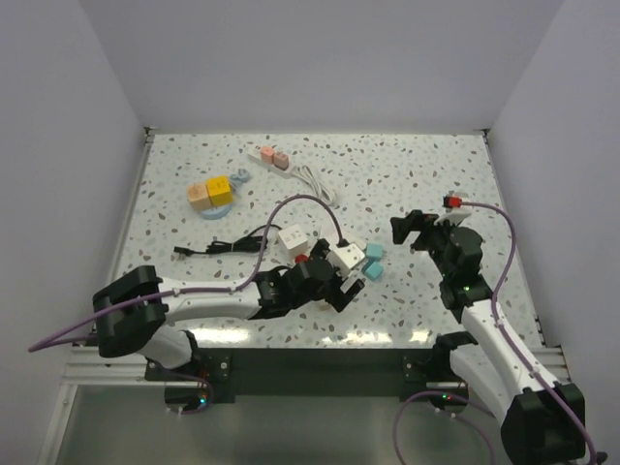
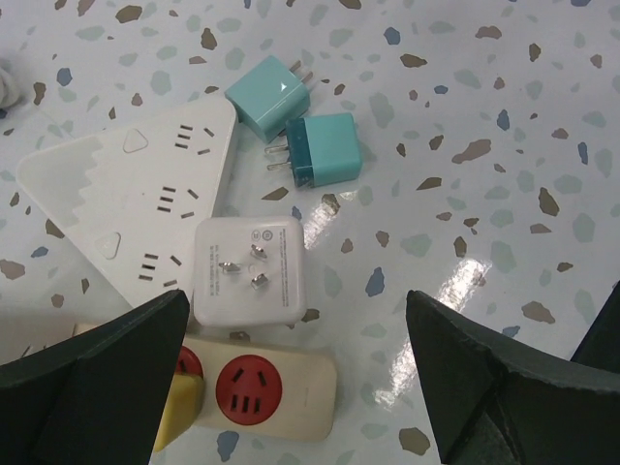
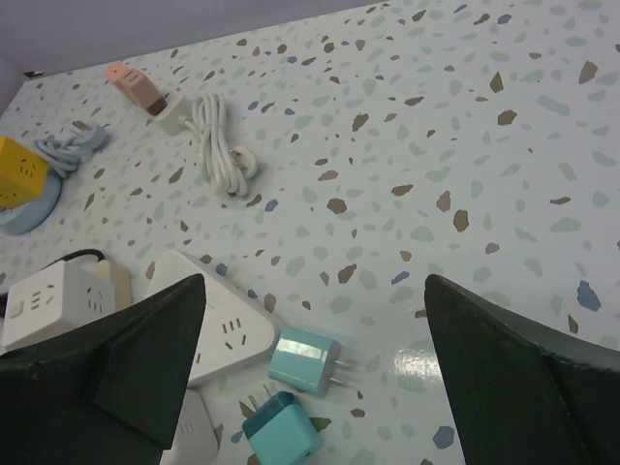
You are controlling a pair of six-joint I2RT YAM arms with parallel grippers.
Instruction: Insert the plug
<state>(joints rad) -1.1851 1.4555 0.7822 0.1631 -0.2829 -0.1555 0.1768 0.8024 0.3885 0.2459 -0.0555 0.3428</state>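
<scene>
The left tool point(image 2: 295, 315) is hanging wide open over the desk point(image 2: 504, 145), gripping nothing. The white plug point(image 2: 250, 271) is lying on its back just ahead of the gap, nearer one finger point(image 2: 97, 387), with its three prongs pointing up. A white triangular power strip point(image 2: 136, 194) is crowding it on that same side, and their edges are meeting. Farther ahead, a light teal adapter point(image 2: 266, 97) and a darker teal adapter point(image 2: 325, 150) are lying close together. Right under the tool, a cream strip with a red socket point(image 2: 262, 392) is butting against the plug's near side. A yellow part point(image 2: 174, 417) beside it is half hiding behind the finger.

The right tool point(image 3: 315, 286) is likewise standing wide and empty, raised above the desk and well apart from the plug. One of its fingers point(image 3: 116, 358) is covering part of the triangular strip and of a white cube socket point(image 3: 48, 300). Far ahead of it, a pink-topped strip point(image 3: 136, 87) is trailing a bundled white cord point(image 3: 218, 145). A yellow cube point(image 3: 19, 170) is getting cut off at the edge. A black cable point(image 1: 218, 247) is lying behind the left tool, along its arm.
</scene>
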